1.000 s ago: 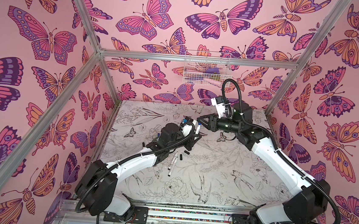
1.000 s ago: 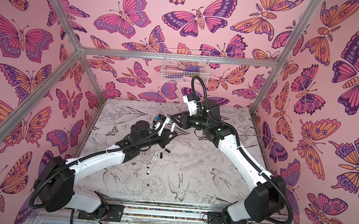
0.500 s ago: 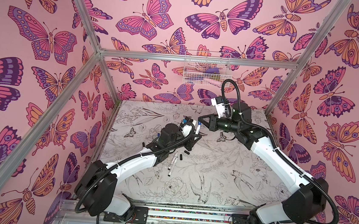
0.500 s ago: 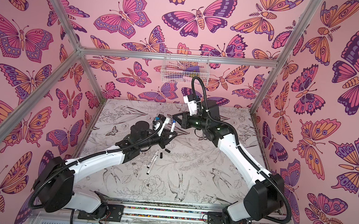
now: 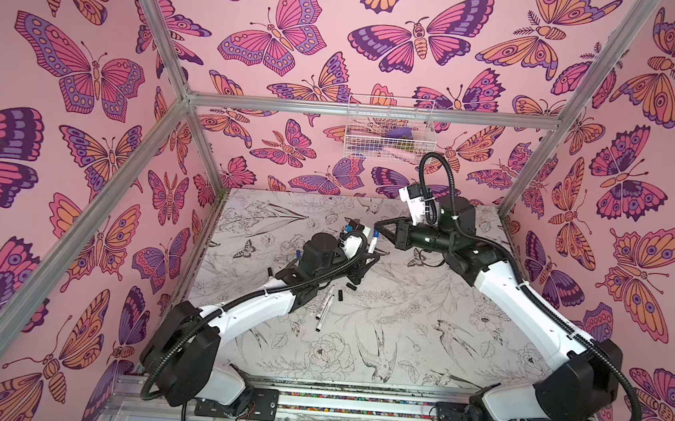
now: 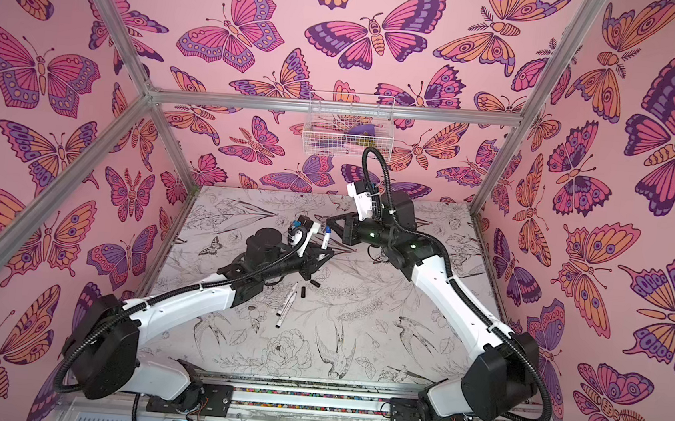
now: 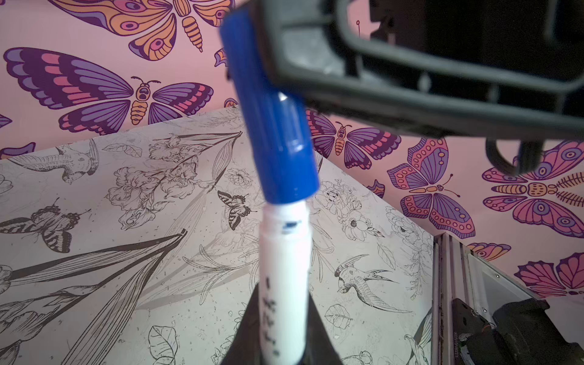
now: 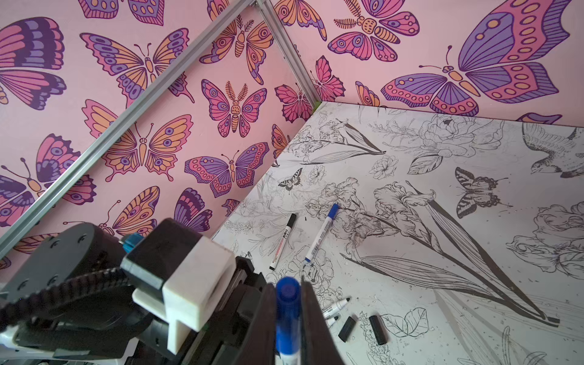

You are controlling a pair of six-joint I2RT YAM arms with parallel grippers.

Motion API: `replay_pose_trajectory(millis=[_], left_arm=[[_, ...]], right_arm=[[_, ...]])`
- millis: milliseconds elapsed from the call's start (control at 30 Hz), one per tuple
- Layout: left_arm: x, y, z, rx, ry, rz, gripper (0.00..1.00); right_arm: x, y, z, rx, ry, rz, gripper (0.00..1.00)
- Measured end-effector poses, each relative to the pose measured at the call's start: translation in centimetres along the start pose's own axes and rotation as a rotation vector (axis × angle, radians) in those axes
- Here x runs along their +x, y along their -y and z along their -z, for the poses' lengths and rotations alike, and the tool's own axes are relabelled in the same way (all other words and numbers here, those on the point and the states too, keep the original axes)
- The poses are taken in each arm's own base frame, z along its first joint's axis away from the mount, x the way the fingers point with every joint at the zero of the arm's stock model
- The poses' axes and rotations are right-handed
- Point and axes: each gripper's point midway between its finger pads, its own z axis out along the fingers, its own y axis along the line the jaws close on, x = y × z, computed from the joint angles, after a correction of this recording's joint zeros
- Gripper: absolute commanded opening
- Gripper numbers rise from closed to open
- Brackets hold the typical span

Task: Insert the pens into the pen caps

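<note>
Right gripper (image 8: 287, 284) was clamped on the blue cap (image 7: 271, 120), which sat over the tip end of a white pen (image 7: 284, 268). Left gripper (image 7: 282, 322) was closed on that pen's barrel, held upright above the table (image 5: 421, 331). Two loose black caps (image 8: 347, 328) lay beside uncapped pens (image 5: 325, 308). Two capped pens (image 8: 320, 234) lay farther off.

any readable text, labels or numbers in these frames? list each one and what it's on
Nothing reads cleanly.
Held pen: dark print along the white barrel, blurred, unreadable.
Black-capped pen: dark and red print on the barrel, too small to read.
Blue-capped pen beside it: blue print on the barrel, too small to read.
Uncapped pen: dark print, too small to read.
Blue cap: no print shows.
</note>
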Motion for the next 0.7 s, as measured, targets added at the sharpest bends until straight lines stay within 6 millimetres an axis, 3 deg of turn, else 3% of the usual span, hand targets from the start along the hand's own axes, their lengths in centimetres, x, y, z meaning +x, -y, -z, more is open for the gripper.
replay_pose_trajectory(millis=[200,433,700], left_arm=[[-0.3,0.2,0.0,0.004,0.007,-0.005,0.00],[-1.2,0.0,0.0,-0.013,0.032,-0.028,0.00],[-2.2,0.2,0.0,-0.016,0.080,-0.074,0.00]], right_arm=[[0.1,-0.2,0.6,-0.004,0.007,0.021,0.10],[1.0,-0.7,1.0,-0.028,-0.022,0.034,0.38],[1.1,-0.6,1.3,0.000,-0.024,0.035,0.45]])
